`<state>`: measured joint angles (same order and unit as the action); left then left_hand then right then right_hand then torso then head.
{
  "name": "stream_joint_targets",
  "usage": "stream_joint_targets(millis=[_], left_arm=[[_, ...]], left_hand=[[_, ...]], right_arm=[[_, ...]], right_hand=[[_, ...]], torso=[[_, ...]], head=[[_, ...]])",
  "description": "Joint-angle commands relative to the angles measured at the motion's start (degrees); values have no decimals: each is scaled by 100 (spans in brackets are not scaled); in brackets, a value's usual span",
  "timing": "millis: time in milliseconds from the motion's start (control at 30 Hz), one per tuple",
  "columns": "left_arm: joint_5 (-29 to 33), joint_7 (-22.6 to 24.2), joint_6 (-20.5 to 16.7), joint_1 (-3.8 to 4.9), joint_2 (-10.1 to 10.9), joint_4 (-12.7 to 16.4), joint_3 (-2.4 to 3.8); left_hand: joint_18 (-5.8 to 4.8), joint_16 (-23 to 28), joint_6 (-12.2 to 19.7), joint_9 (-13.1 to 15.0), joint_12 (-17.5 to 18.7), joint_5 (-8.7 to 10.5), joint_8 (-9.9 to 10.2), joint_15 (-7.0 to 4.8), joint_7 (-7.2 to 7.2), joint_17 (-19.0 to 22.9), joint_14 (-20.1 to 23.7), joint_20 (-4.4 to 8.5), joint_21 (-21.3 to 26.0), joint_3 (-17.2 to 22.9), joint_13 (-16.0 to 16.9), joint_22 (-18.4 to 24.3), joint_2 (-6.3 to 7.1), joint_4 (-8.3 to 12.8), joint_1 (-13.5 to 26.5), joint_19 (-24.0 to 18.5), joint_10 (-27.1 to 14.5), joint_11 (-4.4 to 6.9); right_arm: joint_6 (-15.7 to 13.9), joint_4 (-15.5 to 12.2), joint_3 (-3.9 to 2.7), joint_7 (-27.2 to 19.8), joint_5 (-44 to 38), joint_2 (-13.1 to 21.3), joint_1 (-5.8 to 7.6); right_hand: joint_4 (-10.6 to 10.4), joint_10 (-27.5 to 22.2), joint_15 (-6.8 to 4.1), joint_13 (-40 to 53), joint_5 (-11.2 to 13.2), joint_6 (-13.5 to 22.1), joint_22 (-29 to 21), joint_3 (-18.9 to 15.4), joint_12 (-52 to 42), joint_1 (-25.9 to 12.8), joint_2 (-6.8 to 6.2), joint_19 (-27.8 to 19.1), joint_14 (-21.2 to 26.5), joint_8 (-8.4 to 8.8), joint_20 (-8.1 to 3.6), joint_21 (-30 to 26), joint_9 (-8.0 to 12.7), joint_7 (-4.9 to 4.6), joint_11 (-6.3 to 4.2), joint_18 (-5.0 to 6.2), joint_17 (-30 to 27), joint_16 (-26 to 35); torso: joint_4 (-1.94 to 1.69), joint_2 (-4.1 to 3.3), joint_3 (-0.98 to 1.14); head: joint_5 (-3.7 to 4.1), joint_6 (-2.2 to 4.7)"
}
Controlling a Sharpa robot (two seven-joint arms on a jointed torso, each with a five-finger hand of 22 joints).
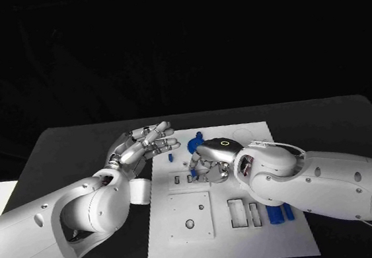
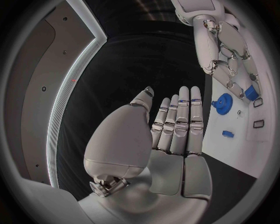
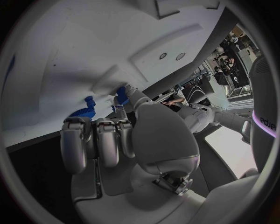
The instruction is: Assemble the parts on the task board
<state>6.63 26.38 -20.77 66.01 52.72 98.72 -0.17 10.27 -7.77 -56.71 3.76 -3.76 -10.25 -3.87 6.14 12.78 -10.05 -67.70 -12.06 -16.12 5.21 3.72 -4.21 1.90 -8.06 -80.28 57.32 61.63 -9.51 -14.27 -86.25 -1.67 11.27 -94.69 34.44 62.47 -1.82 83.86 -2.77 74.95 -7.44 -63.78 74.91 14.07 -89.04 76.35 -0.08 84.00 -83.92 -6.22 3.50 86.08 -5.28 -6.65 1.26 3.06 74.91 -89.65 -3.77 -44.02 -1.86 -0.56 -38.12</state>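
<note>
From the head camera, my left hand (image 1: 142, 144) hovers with fingers spread at the left edge of the white task board (image 1: 232, 242), holding nothing, while my right hand (image 1: 209, 163) bends down onto the board's upper middle. At my left wrist, straight fingers (image 2: 182, 122) point beside a blue gear (image 2: 222, 102). At my right wrist, curled fingertips (image 3: 125, 97) pinch a small blue part (image 3: 122, 90).

Left hand (image 2: 175, 126) flat, fingers straight and together, holding nothing; beyond it, right hand (image 2: 230, 60) over white task board (image 2: 233, 116) bearing blue gear (image 2: 222, 102).
</note>
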Motion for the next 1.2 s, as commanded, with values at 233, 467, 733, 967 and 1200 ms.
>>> stream_joint_targets(millis=[233, 467, 733, 967, 1200], left_arm=[[-29, 49, 121, 4, -1, 13, 4], [-29, 50, 142, 4, 8, 23, 4], [-29, 52, 145, 4, 9, 26, 4], [-29, 49, 143, 4, 5, 24, 4], [-29, 47, 143, 4, 5, 27, 4]], left_hand=[[23, 13, 32, -2, 9, 33, 15, 11, 12, -5, 14, -39, 37, -25, -1, 6, 25, -1, 28, -12, -47, -2], [24, 14, 32, -2, 9, 32, 15, 11, 12, -6, 13, -39, 37, -25, -1, 7, 23, 0, 28, -11, -48, -1], [24, 15, 33, -2, 9, 32, 15, 11, 12, -6, 13, -39, 38, -25, -1, 7, 22, 1, 28, -11, -48, -1], [24, 15, 33, -2, 9, 32, 15, 11, 12, -6, 13, -39, 38, -25, -1, 7, 22, 1, 28, -11, -48, -1], [24, 15, 33, -2, 9, 32, 15, 11, 12, -6, 13, -39, 38, -25, -1, 7, 22, 1, 28, -11, -48, -1]], right_arm=[[625, -45, 48, 254, -233, 38, -58], [737, -104, 63, 330, -295, 83, -62], [724, -107, 71, 411, -369, 100, -65], [580, -128, 73, 543, -550, 89, -70], [503, -134, 75, 633, -615, 83, -73]], right_hand=[[-3, 551, -25, 1426, -12, -156, 508, 6, 34, -119, -27, 205, -607, 6, -53, -35, -62, 110, -34, -95, 1503, -33], [-19, 540, -23, 1412, -17, -157, 477, -15, 58, -184, -63, 193, -602, 18, -51, -50, -63, 106, -31, -89, 1480, -23], [-25, 531, -21, 1400, -14, -151, 457, -29, 78, -220, -91, 185, -599, 30, -50, -60, -62, 103, -28, -85, 1467, -18], [-50, 529, -16, 1398, 4, -143, 458, -50, 82, -285, -120, 186, -596, 47, -47, -62, -61, 96, -22, -85, 1455, -13], [-81, 503, -7, 1367, 10, -92, 421, -85, 135, -367, -179, 173, -589, 92, -41, -80, -48, 74, -7, -78, 1423, 1]], torso=[[-4, 4, 1], [12, 2, -3], [-2, 4, 0], [-6, 0, -1], [-1, 2, -1]], head=[[13, -30], [41, -33], [42, -32], [88, -24], [71, -28]])
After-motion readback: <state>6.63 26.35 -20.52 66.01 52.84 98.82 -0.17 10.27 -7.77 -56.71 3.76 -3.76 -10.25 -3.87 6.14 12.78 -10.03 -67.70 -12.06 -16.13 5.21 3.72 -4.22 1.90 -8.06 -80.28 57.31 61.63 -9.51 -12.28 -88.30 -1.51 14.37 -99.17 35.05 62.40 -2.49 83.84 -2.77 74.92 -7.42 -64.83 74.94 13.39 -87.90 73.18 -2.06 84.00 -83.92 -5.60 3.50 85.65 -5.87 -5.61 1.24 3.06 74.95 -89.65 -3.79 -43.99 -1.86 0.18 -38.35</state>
